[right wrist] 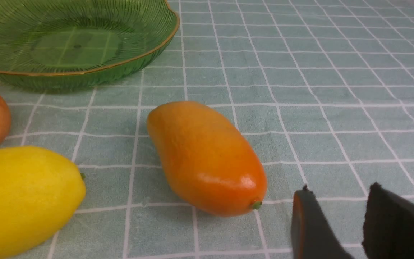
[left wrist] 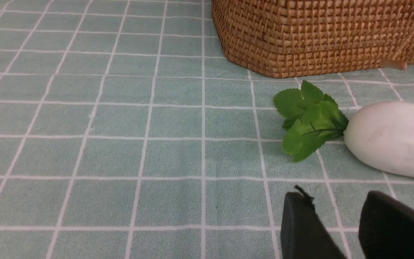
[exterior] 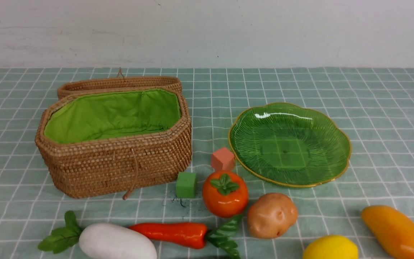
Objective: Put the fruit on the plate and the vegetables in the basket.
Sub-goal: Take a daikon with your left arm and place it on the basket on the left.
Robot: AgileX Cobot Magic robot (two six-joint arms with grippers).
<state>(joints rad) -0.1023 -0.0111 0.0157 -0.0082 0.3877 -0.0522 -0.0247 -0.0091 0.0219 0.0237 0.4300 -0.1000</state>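
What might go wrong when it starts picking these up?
The smooth, rounded lemon might roll if a finger nudges it. The potato sits right against the persimmon, so grabbing one may shove the other. The carrot lies close beside the radish and might get knocked.
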